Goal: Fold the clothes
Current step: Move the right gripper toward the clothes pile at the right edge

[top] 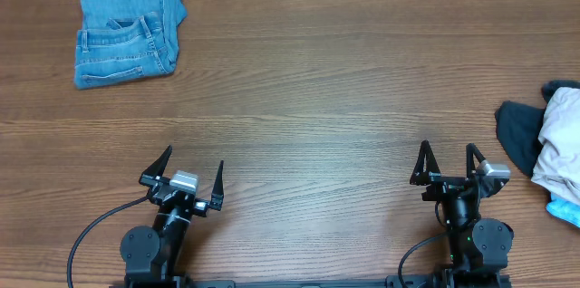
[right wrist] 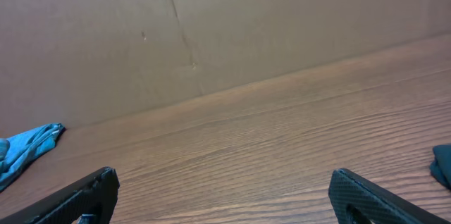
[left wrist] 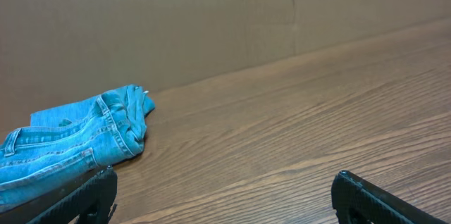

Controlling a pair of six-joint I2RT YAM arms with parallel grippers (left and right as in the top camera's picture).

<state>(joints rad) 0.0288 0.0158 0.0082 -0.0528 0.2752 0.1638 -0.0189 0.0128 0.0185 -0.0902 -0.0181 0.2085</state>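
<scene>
Nearest you, at the near edge of the wooden table, your left gripper and right gripper sit well apart from each other. Each has its jaws spread wide and grips nothing. In both wrist views only the dark fingertips show at the lower corners, with wood grain between them. A black cable loops from the left arm's base. Farther out, at the table's right edge and beyond the right gripper, you find the unfolded clothes in a loose heap: a dark piece lies toward the table's middle, a white garment is partly on top of it, and a light-blue piece shows at the heap's near side. The frame cuts the heap off, so its full extent cannot be told. Farthest from you, in the far left corner, a blue denim garment lies folded flat with its pocket and seams facing up, well apart from both grippers. Behind it a plain brown cardboard wall closes the far side of the table.
</scene>
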